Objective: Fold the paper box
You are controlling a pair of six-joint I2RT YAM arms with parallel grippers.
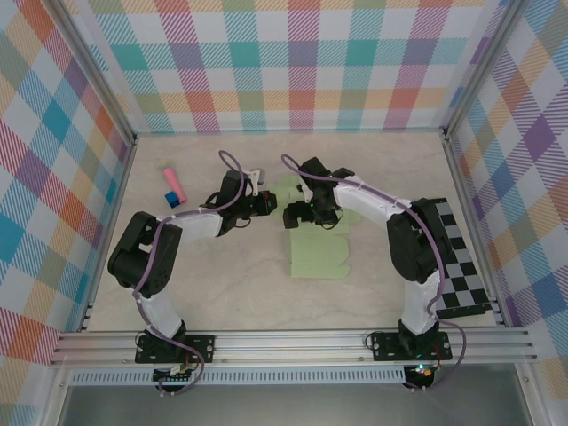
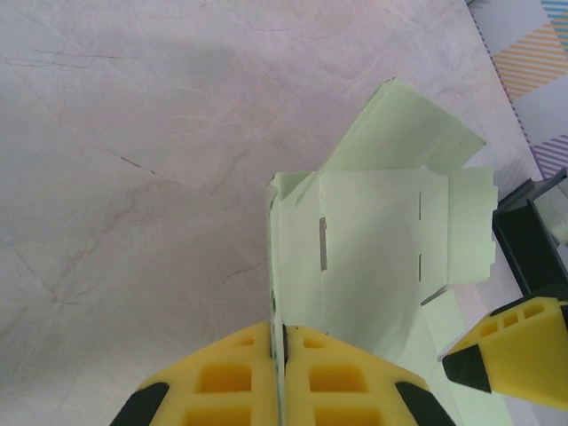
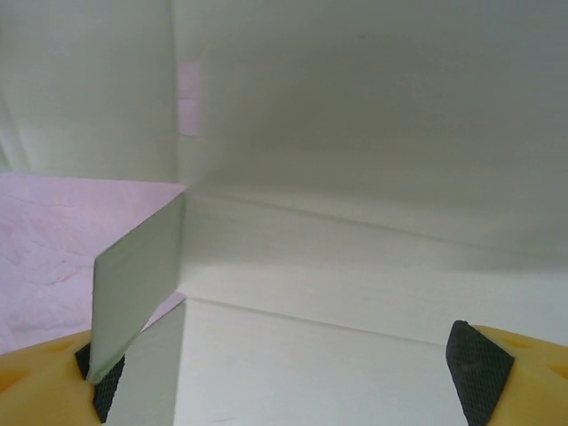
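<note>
Overhead, the left gripper (image 1: pixel 265 203) and right gripper (image 1: pixel 296 215) meet at centre over the box (image 1: pixel 318 256) — its folds beneath them are hard to read. From the right wrist the card sits so close that its edges are cut off. The stick (image 1: pixel 171 185) lies far left and the board (image 1: pixel 463 266) by the right wall, both well apart. The left gripper is pinched tight on the box's raised edge. The right gripper gapes wide over the card — a flap (image 3: pixel 133 293) stands by one finger, perhaps touching.

Bright, even overhead light; soft shadows on the counter (image 1: pixel 248 293). Right wrist dimmer, paper box (image 3: pixel 373 133) blurred up close.
</note>
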